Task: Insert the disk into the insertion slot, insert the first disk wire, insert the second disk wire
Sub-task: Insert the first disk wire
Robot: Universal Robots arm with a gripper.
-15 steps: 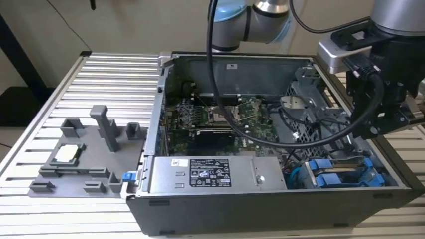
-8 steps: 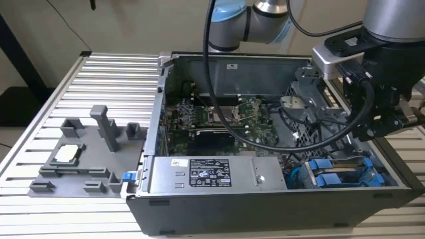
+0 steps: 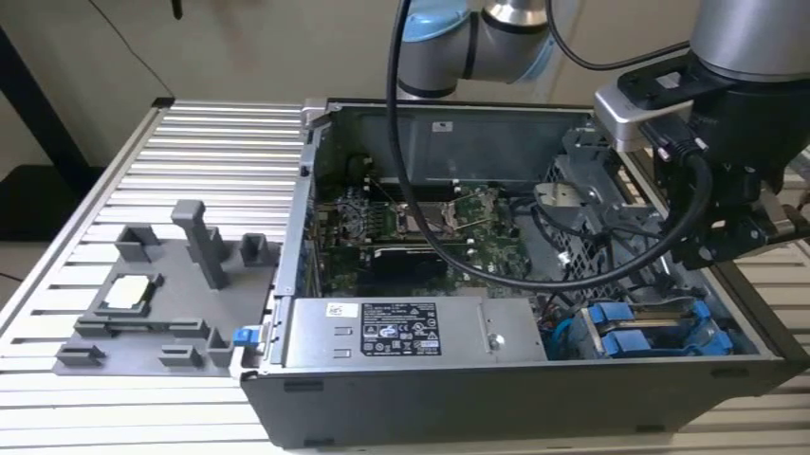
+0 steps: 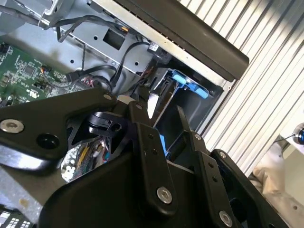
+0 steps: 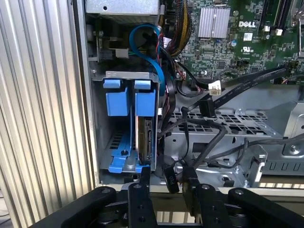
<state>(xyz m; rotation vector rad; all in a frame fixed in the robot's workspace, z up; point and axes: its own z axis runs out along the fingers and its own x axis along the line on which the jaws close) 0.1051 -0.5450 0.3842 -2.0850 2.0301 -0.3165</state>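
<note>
In the first wrist view the disk (image 5: pixel 146 138) sits edge-on in the right-hand bay of the insertion slot (image 5: pixel 128 74), a grey metal frame with blue trim. Beside it, the left bay holds only a blue carrier (image 5: pixel 118 159). My gripper (image 5: pixel 166 172) hovers just outside the bay mouth, open, with its black fingers (image 5: pixel 142 187) on either side of a loose black wire connector (image 5: pixel 170 180) and not touching it. A second black connector (image 5: pixel 207 107) lies over the perforated cage. In the second wrist view the gripper (image 4: pixel 161 105) is spread in front of the blue trim (image 4: pixel 190 85).
In the exterior view the arm hangs over the open case's right side, above the blue bays (image 3: pixel 639 334). The power-supply box (image 3: pixel 405 332) lies along the front. The motherboard (image 3: pixel 418 223) is behind it. A grey fixture (image 3: pixel 165 294) stands on the slatted table at the exterior view's left.
</note>
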